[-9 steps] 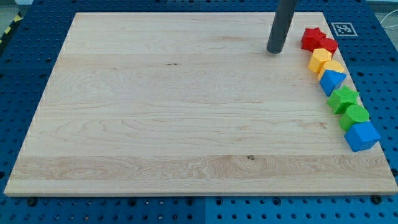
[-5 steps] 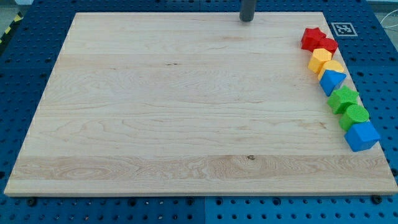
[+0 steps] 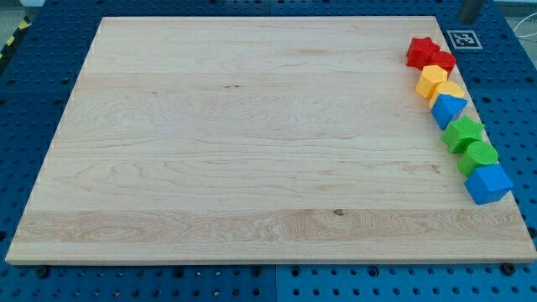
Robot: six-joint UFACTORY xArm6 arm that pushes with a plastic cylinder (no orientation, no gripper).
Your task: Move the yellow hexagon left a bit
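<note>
Yellow hexagon point(image 3: 431, 80) near the board's point(image 3: 235, 134) right edge, toward the top right corner, third in a column of blocks hugging that edge. Directly above it, touching or nearly so, two red blocks: a red star point(image 3: 422, 50) and a second red block point(image 3: 443, 61) of unclear shape. Just below and to the right, a second yellow block point(image 3: 450, 89), shape hard to make out, pressed against the hexagon. Next down, a blue block point(image 3: 449, 110), roughly triangular; then a green star point(image 3: 463, 133), a rounder green block point(image 3: 479, 156), and at the bottom of the column a blue cube point(image 3: 488, 184) close to the right edge.

No jaws on this rig, only a rod, holding and touching nothing. My tip point(image 3: 470, 18) barely in view at the top edge of the view, beyond the board's top right corner, over the blue pegboard point(image 3: 25, 109) next to a black-and-white marker point(image 3: 463, 39). Well apart from the hexagon, up and to the right of it, with the red blocks lying between.

Left of the hexagon: bare wood all the way across to the left edge. Right of the column, only a thin strip of board before the edge.
</note>
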